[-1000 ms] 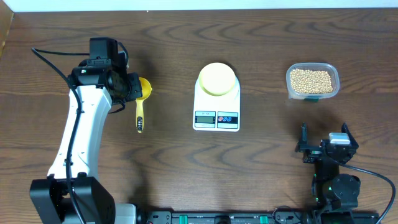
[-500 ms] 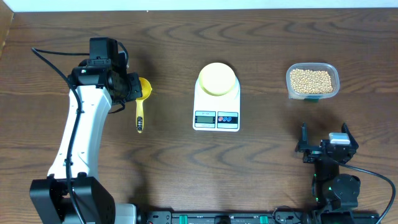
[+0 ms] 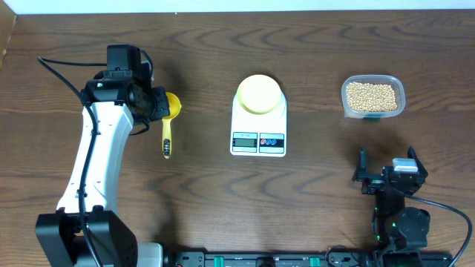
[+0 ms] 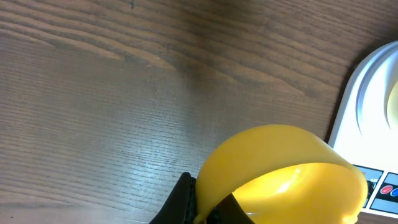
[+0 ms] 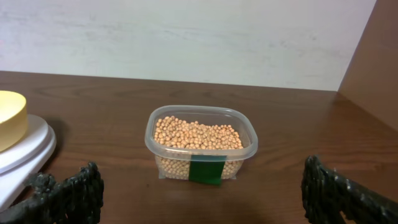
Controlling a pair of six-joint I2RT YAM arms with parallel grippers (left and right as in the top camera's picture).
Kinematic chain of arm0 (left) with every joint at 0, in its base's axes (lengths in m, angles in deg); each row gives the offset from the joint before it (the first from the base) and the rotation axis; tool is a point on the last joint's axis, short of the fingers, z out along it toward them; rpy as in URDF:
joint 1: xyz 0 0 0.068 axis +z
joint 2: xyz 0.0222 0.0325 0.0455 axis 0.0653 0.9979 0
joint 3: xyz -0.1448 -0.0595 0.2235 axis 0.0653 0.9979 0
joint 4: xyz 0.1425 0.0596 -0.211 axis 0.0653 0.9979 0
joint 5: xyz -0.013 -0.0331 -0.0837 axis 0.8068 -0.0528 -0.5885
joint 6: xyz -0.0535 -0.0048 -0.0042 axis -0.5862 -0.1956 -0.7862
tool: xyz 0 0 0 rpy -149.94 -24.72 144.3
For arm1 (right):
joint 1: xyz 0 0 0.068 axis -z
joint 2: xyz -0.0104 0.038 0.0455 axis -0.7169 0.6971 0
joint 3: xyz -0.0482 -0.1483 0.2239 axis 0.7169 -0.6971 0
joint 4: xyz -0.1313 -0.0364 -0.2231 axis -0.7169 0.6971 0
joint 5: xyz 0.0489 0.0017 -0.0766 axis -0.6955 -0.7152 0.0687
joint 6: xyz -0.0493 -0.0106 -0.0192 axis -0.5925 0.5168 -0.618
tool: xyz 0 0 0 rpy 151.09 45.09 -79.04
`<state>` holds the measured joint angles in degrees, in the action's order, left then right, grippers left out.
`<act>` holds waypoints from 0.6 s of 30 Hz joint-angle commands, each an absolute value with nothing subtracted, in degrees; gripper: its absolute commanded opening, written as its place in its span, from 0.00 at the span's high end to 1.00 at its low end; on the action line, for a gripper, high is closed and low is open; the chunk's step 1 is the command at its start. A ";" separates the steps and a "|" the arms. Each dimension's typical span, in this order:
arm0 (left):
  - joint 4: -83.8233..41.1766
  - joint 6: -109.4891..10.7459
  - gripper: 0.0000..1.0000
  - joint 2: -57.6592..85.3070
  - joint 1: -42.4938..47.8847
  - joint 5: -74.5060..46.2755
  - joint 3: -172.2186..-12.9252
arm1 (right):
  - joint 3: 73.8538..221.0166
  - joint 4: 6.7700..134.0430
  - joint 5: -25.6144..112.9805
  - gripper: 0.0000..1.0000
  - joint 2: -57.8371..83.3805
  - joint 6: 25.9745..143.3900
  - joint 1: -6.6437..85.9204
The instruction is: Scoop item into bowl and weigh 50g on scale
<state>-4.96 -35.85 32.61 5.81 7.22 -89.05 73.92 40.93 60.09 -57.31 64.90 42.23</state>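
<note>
My left gripper (image 3: 157,105) is shut on the rim of a bright yellow scoop (image 3: 171,107), left of the scale; the scoop's handle points toward the table's front. In the left wrist view the scoop's cup (image 4: 286,174) fills the lower right, with black fingers (image 4: 183,199) pinching its wall. The pale yellow bowl (image 3: 259,93) sits on the white scale (image 3: 258,139) at mid-table. The beans (image 3: 372,93) fill a clear tub (image 5: 200,146) at the far right. My right gripper (image 3: 392,175) stands open near the front edge, the tub ahead of it and nothing between its fingers (image 5: 68,193).
The scale's edge (image 4: 367,93) shows at the right of the left wrist view, and the scale (image 5: 25,149) and bowl (image 5: 9,118) at the left of the right wrist view. A pale wall stands behind the table's far edge.
</note>
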 commanded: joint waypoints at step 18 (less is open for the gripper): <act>-5.47 -41.34 0.92 32.09 5.64 6.69 -88.68 | 73.88 41.19 60.13 0.01 -57.73 65.58 42.08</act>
